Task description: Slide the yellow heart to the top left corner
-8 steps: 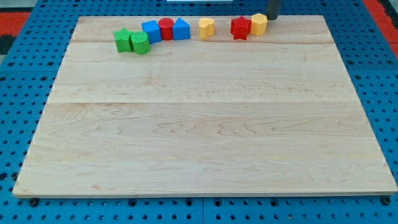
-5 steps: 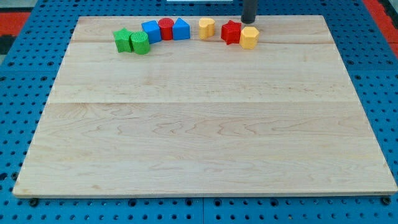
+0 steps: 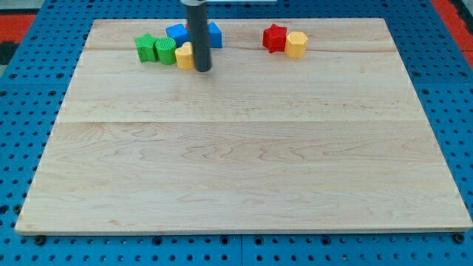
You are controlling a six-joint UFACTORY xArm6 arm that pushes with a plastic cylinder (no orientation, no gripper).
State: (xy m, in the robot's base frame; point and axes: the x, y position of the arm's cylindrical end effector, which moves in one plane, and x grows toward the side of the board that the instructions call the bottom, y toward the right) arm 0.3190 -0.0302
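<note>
1. Yellow heart point(image 3: 184, 56) is seen near the view's top, left of centre, on the desk point(image 3: 244, 162); its shape is partly hidden by the rod, so the heart outline cannot be fully made out.
2. Contact is apparent between the heart's right side and the rod, whose lower end, my tip point(image 3: 202, 70), rests on the desk just to the heart's right and slightly below it.
3. No jaws are carried by the end effector: it is a plain dark rod, so nothing can be spread or pinched, and pushing is done with its side alone.
4. The heart's left edge is touching, or all but touching, the green cylinder-like block point(image 3: 166, 52), beside which the green star point(image 3: 146, 49) stands further left.
5. Behind the rod, a blue block point(image 3: 177, 32) and a second blue block point(image 3: 214, 34) are seen; a sliver of the red cylinder shows between them.
6. Well apart to the view's right, a red star point(image 3: 274, 38) and a yellow hexagon-like block point(image 3: 296, 44) sit touching each other.
7. The task is judged partly done: the heart lies in the top-left region but short of the corner.
8. What remains is judged to be a further push leftward and upward, with the two green blocks standing in the direct path.
</note>
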